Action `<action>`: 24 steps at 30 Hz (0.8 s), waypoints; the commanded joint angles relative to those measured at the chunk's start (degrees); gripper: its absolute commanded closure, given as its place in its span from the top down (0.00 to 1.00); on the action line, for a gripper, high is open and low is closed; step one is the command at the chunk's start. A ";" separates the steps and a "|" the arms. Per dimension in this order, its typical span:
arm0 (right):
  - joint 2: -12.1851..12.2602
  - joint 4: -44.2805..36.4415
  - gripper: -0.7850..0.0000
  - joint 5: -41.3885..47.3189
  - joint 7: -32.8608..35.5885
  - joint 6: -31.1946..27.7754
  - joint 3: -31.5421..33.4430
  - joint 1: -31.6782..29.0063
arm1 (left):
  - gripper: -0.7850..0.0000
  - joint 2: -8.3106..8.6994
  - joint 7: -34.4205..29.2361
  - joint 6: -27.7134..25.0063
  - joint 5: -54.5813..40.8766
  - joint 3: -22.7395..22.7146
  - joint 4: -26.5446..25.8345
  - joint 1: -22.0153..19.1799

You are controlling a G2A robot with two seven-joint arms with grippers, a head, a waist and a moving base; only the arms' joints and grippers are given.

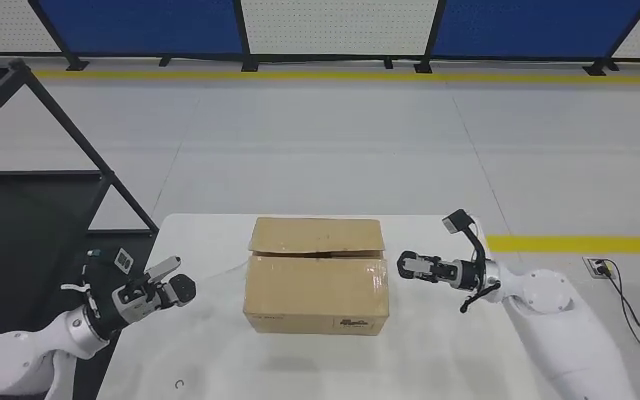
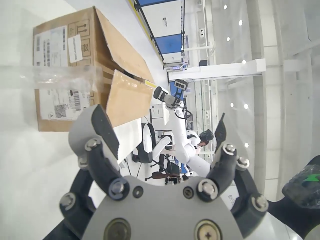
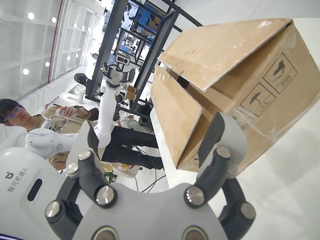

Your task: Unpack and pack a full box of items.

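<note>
A brown cardboard box [image 1: 317, 277] stands in the middle of the white table [image 1: 420, 350], its two top flaps folded down but not sealed, with clear tape on its sides. My left gripper [image 1: 182, 288] is level with the box on its left, a short gap away, and stands open and empty [image 2: 160, 126]. On the box's right my right gripper [image 1: 408, 265] points at its side, open and empty [image 3: 152, 136]. The box [image 2: 75, 58] has labels on the end that faces the left wrist. From the right wrist view the box [image 3: 240, 83] shows a slit between its flaps.
A black metal frame [image 1: 60, 130] stands off the table's left side. A yellow floor line [image 1: 560, 243] runs to the right beyond the table. A small dark ring [image 1: 179, 384] lies near the table's front left.
</note>
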 commanded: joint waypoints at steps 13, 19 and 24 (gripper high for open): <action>-2.42 5.69 1.00 3.46 2.78 -1.36 -6.26 5.13 | 1.00 0.46 0.41 -1.24 -1.77 0.24 0.75 -0.20; -1.65 0.67 1.00 5.83 3.19 -0.96 -6.60 4.38 | 1.00 0.46 0.41 -1.24 -1.77 0.24 0.75 -0.20; 1.07 -11.95 1.00 5.71 4.00 -0.16 -6.26 -0.02 | 1.00 0.46 0.41 -1.24 -1.77 0.24 0.75 -0.20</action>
